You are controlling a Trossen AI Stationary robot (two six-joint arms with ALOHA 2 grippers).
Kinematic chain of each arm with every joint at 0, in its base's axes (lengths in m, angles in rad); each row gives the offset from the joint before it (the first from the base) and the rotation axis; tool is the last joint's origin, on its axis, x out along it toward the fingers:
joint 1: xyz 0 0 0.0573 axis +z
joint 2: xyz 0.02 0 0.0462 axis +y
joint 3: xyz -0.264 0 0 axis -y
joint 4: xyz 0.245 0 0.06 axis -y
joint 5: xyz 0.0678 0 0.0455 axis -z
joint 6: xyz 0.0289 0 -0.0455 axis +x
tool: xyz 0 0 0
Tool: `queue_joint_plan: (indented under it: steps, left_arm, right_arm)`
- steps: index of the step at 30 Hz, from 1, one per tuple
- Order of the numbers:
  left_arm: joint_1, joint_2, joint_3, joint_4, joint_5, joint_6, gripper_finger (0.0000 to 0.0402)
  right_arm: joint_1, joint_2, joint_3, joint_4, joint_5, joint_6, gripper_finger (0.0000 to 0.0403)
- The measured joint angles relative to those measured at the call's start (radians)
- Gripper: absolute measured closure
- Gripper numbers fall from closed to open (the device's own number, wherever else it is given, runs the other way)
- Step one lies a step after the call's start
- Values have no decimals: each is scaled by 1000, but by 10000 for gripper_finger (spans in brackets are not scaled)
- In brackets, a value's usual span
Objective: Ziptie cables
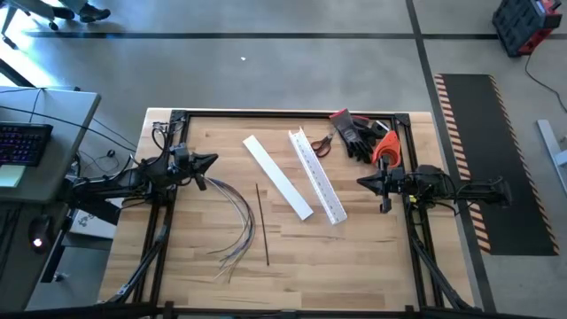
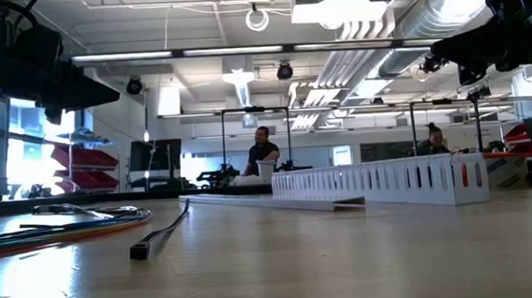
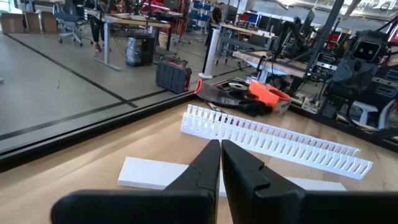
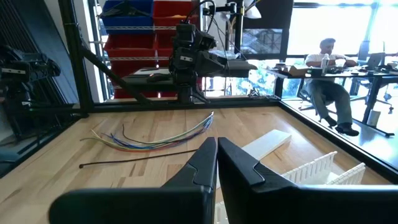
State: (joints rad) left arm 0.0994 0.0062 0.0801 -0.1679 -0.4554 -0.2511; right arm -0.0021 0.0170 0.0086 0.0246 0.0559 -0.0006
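Table [image 1: 354,257]: pale wood planks with a smooth, faintly grained top, framed by dark metal rails.
Cables [image 1: 237,217]: a loose bundle of thin, flexible wires, grey-white and dark with coloured strands, curving in a long arc on the left half of the table; the ends fan apart at the near edge.
Zip tie [image 1: 262,223]: a thin, straight dark strip lying just right of the cables, apart from them.
Slotted channel [image 1: 316,175]: long white plastic, comb-like walls, lying diagonally at mid-table.
Channel cover [image 1: 277,176]: flat, smooth white strip beside the channel, on its left.
Far right corner: black gloves [image 1: 357,136] and an orange tool [image 1: 384,147], probably plastic-bodied, though its shape is unclear.
Left gripper [image 1: 211,160]: raised at the table's left edge, fingers pressed together, empty; the upper end of the cables lies just beside it.
Right gripper [image 1: 362,182]: at the right edge, fingers together, empty, well apart from the cables across the table.
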Motion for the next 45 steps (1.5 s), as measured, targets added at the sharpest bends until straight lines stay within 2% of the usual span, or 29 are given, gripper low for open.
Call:
queue_joint_plan:
  steps: [8, 16, 20, 23, 26, 31, 35, 38, 45]
  left_arm:
    - [0, 0, 0, 4, -10, 17, 402]
    - [14, 0, -1, 137, -355, 189, 402]
    - [27, 4, -1, 141, -407, 127, 402]
    - [46, 29, -1, 144, -349, 12, 401]
    - [65, 111, -1, 151, -310, -130, 396]
    - [84, 366, -1, 229, -302, -233, 372]
    - [101, 610, 55, 216, -216, -245, 344]
    - [110, 767, 166, 39, -103, -245, 321]
    - [111, 1069, 533, -603, 97, -220, 268]
  right_arm:
    - [0, 0, 0, 0, 0, 0, 402]
    - [0, 0, 0, 0, 0, 0, 402]
    - [0, 0, 0, 0, 0, 0, 402]
    - [0, 0, 0, 0, 0, 0, 402]
    - [0, 0, 0, 0, 0, 0, 402]
    - [0, 0, 0, 0, 0, 0, 402]
    - [0, 0, 0, 0, 0, 0, 402]
    - [0, 0, 0, 0, 0, 0, 402]
    - [0, 1, 0, 0, 0, 0, 402]
